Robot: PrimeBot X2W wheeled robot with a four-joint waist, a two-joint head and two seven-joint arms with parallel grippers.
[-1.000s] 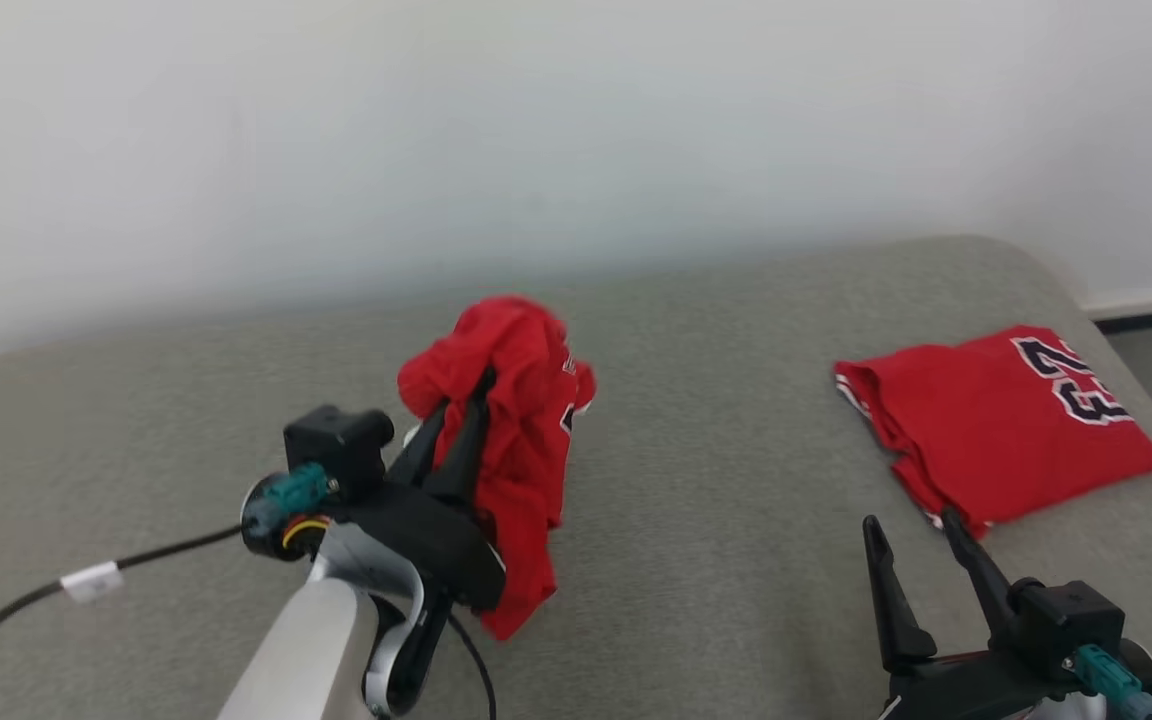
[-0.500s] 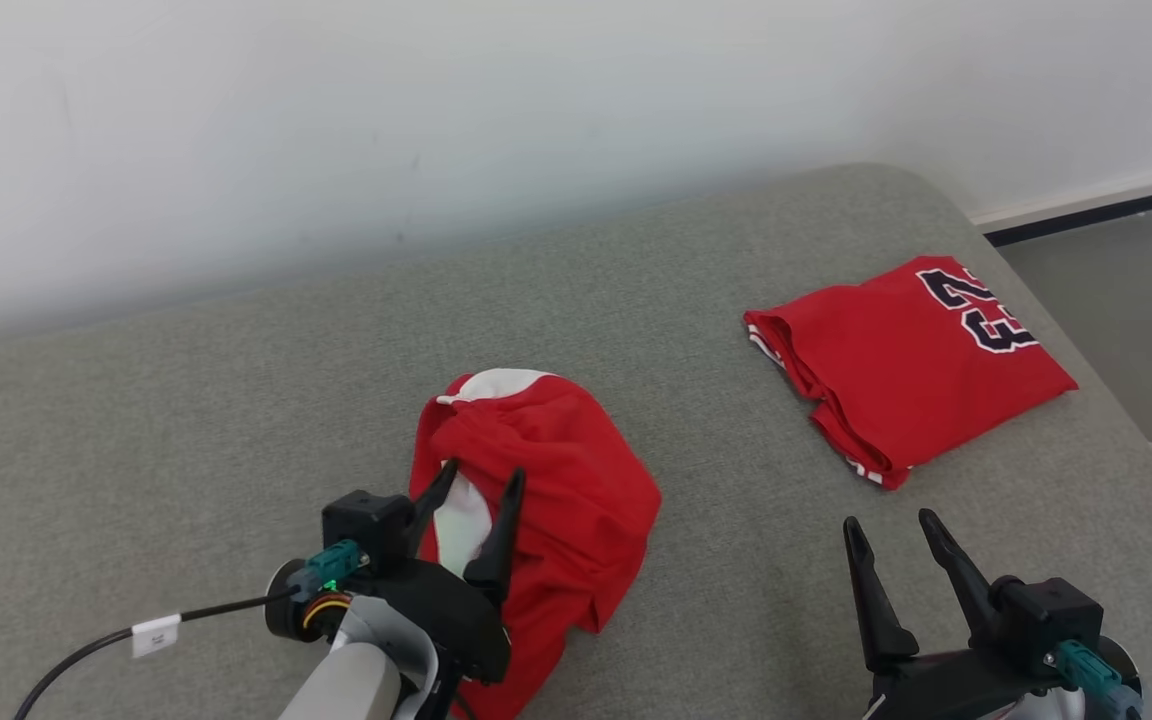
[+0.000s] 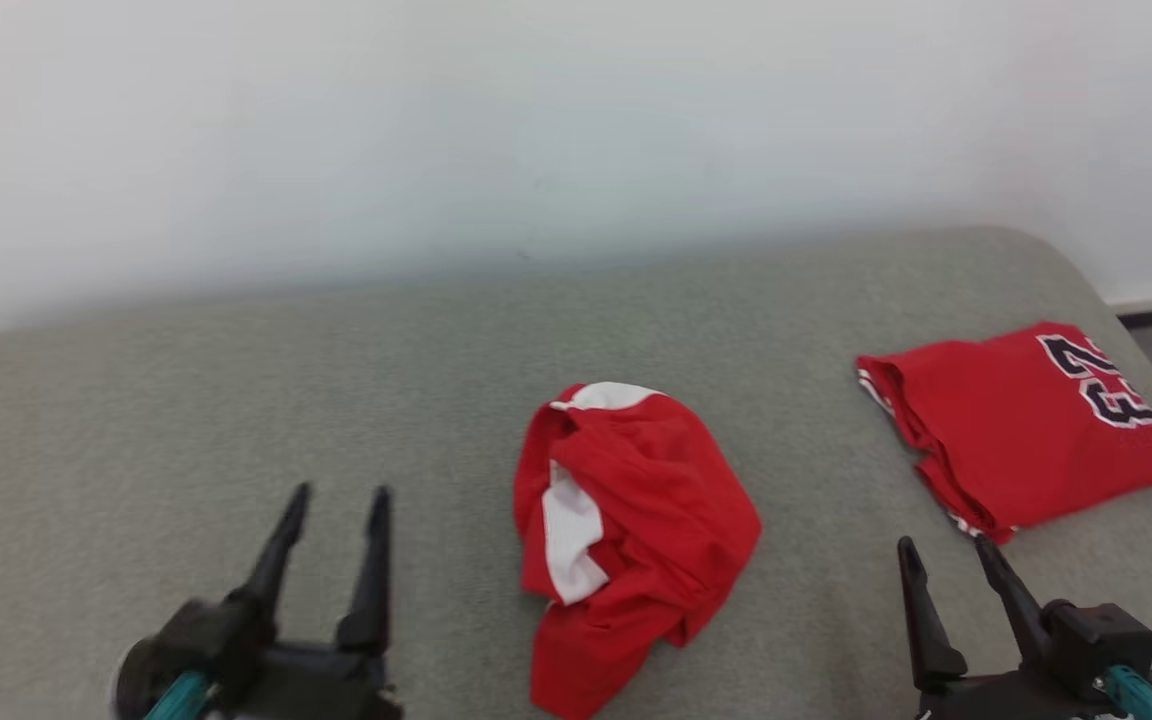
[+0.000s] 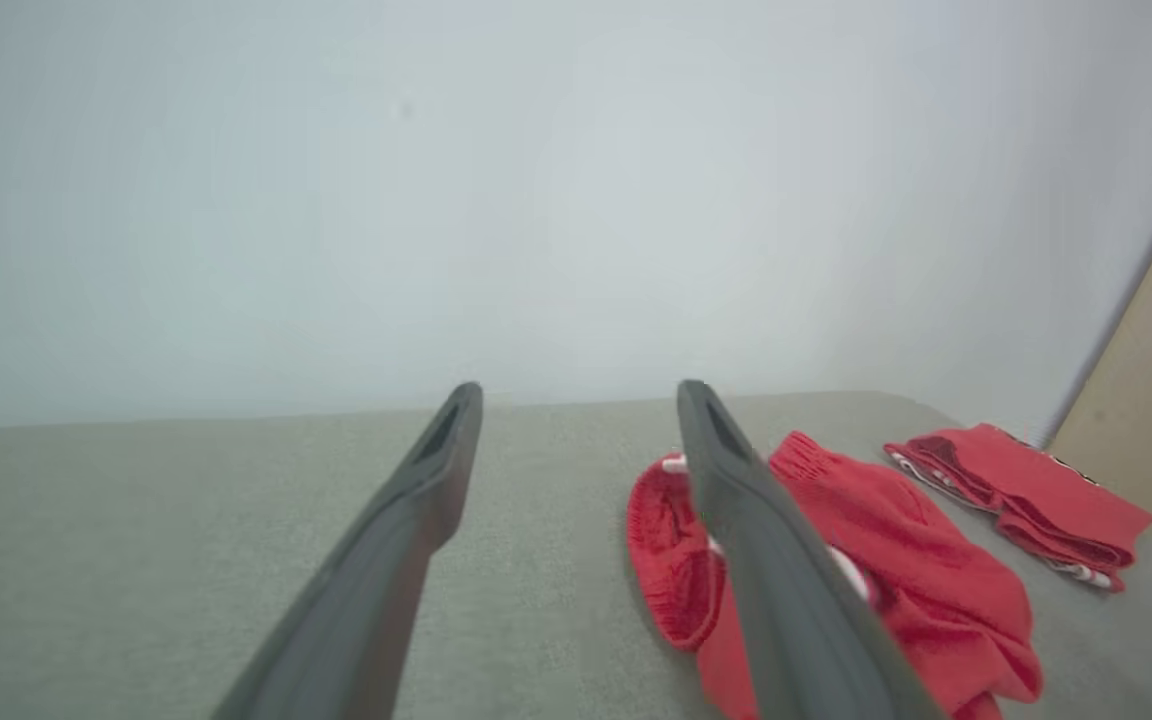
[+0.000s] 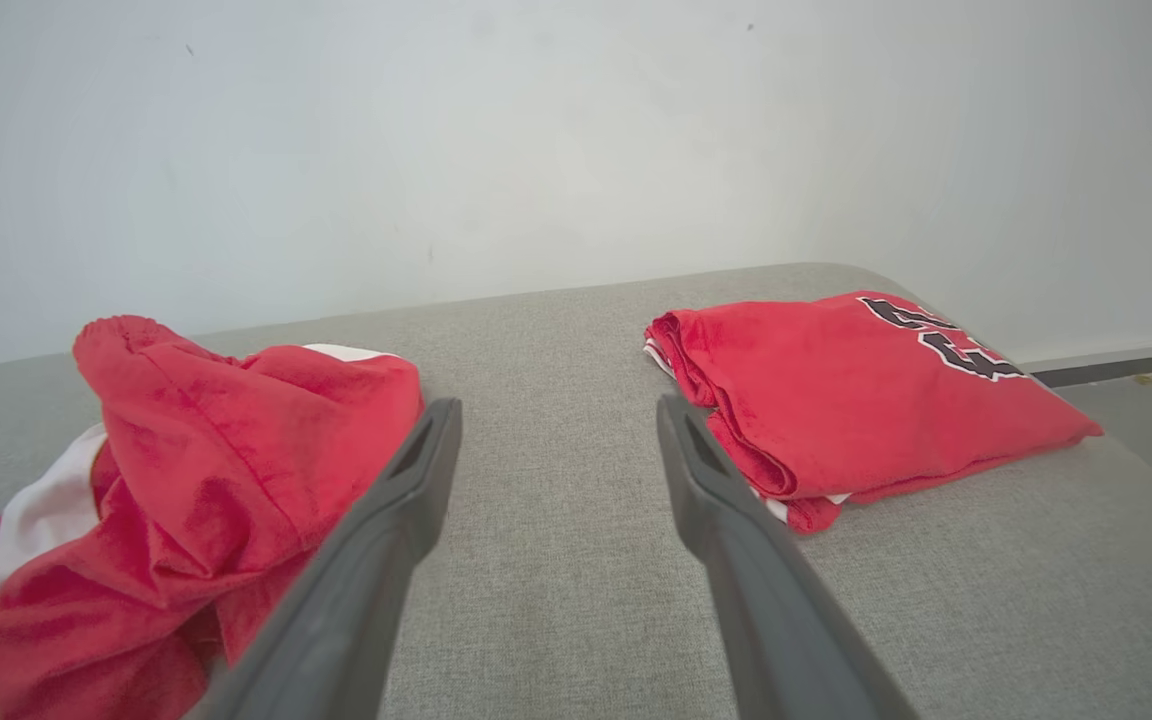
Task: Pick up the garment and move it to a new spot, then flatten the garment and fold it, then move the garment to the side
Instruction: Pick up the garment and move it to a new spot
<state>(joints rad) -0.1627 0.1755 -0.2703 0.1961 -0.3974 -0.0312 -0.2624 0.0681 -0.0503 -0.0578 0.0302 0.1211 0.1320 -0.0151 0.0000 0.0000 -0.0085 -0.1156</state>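
The garment [image 3: 636, 530] is a crumpled red piece with white panels, lying in a heap on the grey cushioned surface [image 3: 186, 400] near the middle. It also lies at the right in the left wrist view, garment [image 4: 896, 550], and at the left in the right wrist view, garment [image 5: 186, 480]. My left gripper [image 3: 341, 492] stands open at the lower left, apart from the heap, nothing between its fingers. My right gripper [image 3: 941, 545] is open at the lower right, also empty.
A folded red jersey [image 3: 1026, 425] with dark numbers lies at the right end of the surface, near its rounded edge; it shows too as the jersey [image 5: 856, 385] and the jersey [image 4: 1021, 495]. A pale wall rises behind. Bare grey fabric stretches to the left.
The left gripper opened and let go of the garment, which dropped into a heap; the gripper then drew back to the left. The head camera shifted between frames.
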